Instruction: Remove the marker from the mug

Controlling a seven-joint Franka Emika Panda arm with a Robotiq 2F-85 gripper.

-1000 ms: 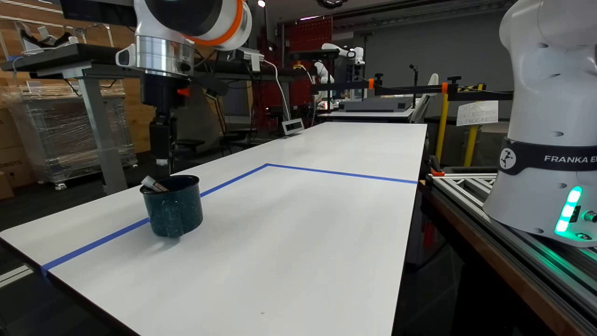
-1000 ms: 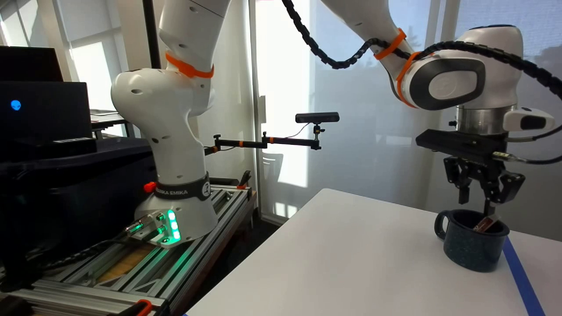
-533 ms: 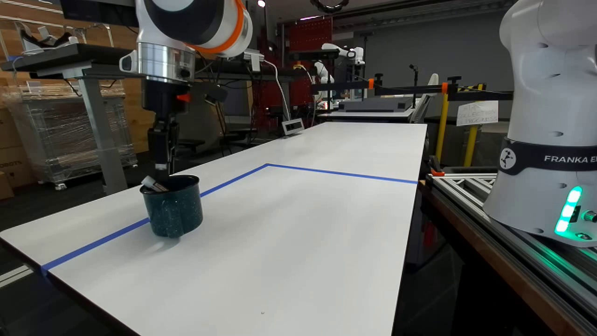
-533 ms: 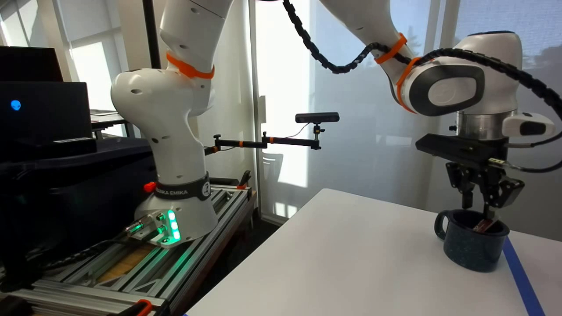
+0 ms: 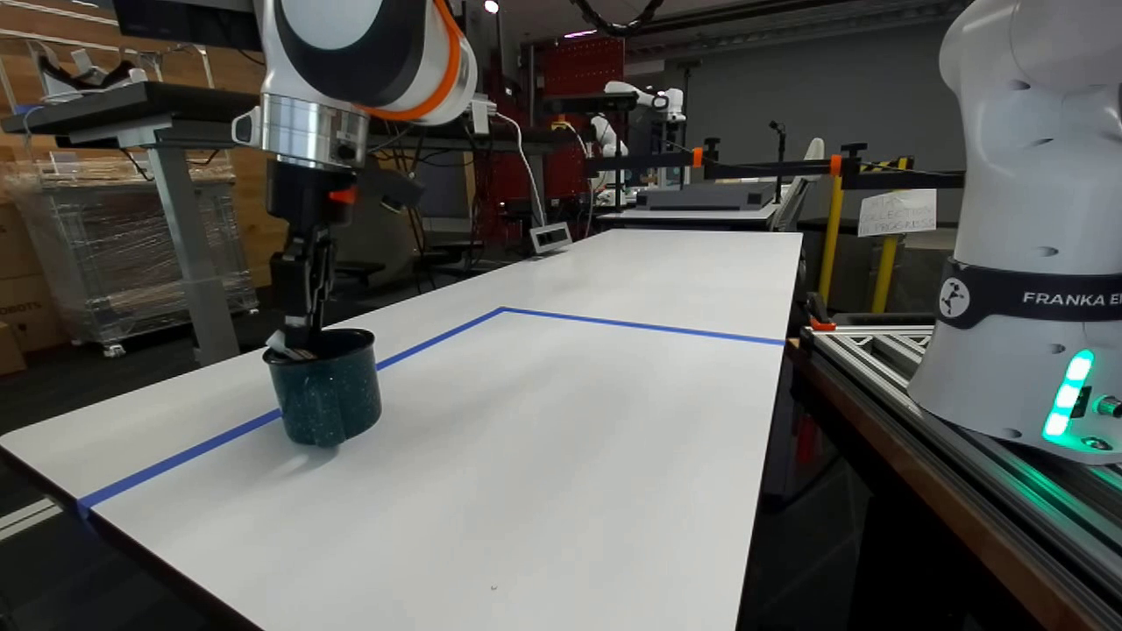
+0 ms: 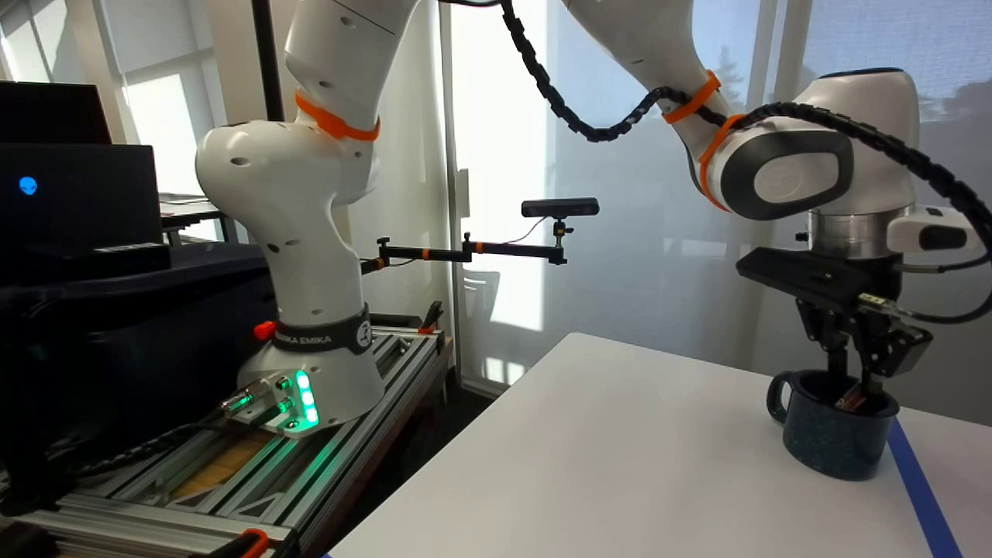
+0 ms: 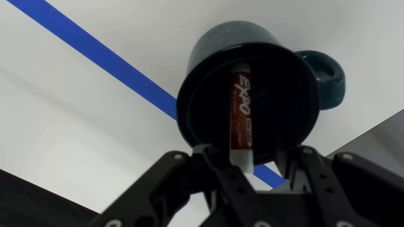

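Wrist view: marker [image 7: 241,110] found inside the mug [image 7: 233,34], tilted, its red EXPO label facing the camera; one pale end lies within the mug at upper centre of the frame, the other extends past the rim at lower centre. Gripper [image 7: 242,149] enters from the bottom of the frame, jaws parted and released, the marker between them and nearer the finger [image 7: 217,168] at frame left; contact between those two cannot be determined. Blue tape [image 7: 104,57] runs from the upper left corner to the mug and shows again below it. In both exterior views the mug stands upright on the white table [image 5: 570,456], fingertips at its mouth. In an exterior view, left of frame, the marker's pale end shows over the rim; green light [image 5: 1068,396] lit on the arm base [image 5: 1008,377], right of frame.
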